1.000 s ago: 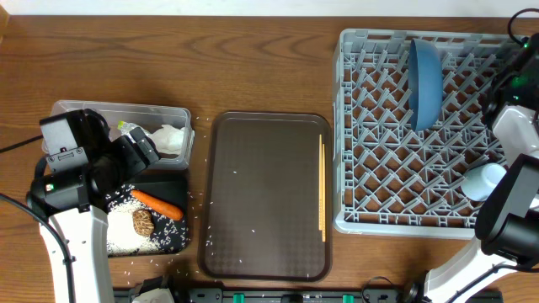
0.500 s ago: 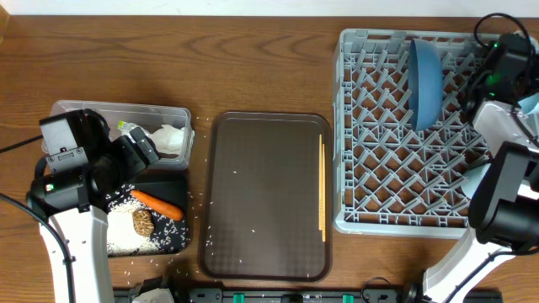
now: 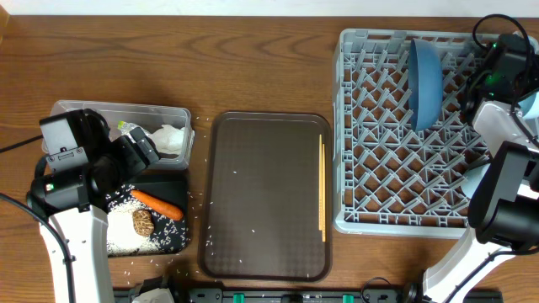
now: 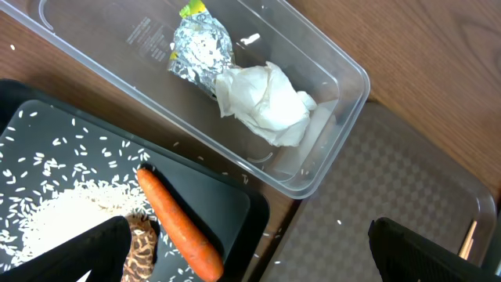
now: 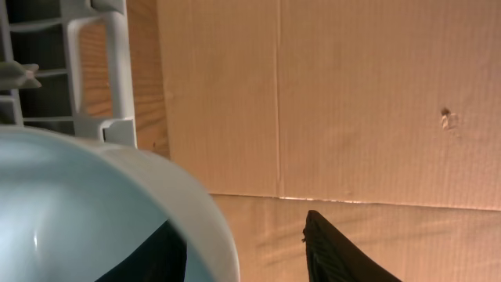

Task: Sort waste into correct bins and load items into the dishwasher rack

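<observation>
overhead, rack: the blue plate is standing on edge in the dishwasher rack, with pegs keeping it upright.
overhead, tray: chopsticks are lying along the brown serving tray's right edge, not yet loaded.
left wrist, bins: the left hand is hovering empty with its fingers wide apart. The clear tub is holding the napkin and wrapper. The black tray is holding the carrot, brown lump and rice, so food is sitting apart from dry waste.
right wrist, bowl: the right hand's fingers are standing apart astride the white bowl's rim, one clear of it, beside the rack's wall. This is probably a set-down.

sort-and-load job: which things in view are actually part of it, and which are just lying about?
Job: dishwasher rack, blue plate, white bowl, chopsticks, clear tub, napkin, wrapper, black tray, carrot, brown lump, rice.
Lying about: brown serving tray, cardboard.
</observation>
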`<state>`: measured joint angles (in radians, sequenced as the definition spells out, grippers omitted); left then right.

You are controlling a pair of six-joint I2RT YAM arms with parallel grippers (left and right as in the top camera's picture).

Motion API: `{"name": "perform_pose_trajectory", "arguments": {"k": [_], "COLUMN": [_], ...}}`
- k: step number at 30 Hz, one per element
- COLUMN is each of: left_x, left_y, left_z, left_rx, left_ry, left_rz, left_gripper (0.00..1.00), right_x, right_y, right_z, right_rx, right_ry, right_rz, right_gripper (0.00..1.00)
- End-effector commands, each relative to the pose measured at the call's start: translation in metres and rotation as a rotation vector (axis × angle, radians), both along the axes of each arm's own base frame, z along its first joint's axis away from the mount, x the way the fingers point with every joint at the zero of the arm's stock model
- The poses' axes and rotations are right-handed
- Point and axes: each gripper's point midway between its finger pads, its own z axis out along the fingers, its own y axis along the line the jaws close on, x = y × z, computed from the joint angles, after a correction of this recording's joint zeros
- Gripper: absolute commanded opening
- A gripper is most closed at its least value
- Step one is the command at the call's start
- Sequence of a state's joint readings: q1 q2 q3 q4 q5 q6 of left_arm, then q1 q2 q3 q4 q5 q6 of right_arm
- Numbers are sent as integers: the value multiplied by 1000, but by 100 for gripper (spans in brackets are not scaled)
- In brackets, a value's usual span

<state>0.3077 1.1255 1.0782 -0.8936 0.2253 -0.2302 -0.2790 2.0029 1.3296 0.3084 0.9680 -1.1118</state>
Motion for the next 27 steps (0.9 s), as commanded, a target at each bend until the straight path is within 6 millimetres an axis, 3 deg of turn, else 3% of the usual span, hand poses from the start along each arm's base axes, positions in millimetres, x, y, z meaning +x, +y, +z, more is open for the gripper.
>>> {"name": "perform_pose_trajectory", "arguments": {"k": [1,12,17,23,27], "left_x": [2,2,2,2,2], "left_y": [4,4,4,4,4], "left_z": [6,6,6,6,6], "left_rx": [24,24,24,24,24], "left_ry": [-9,-9,-9,-9,-9], "left_rz": [-3,-3,-3,-3,-3], "left_gripper": [98,98,98,98,98], "right_x": [13,23,24,24,22], "right_y": [15,38,41,51,50], "right_z": [-2,-18,-25,-51,-57], "right_rx": [3,54,83,202,253], "right_ry": [-2,28,36,41,-1], "right_rz": [37,103,121,157,147], "right_gripper": [44,68,75,82,86]}}
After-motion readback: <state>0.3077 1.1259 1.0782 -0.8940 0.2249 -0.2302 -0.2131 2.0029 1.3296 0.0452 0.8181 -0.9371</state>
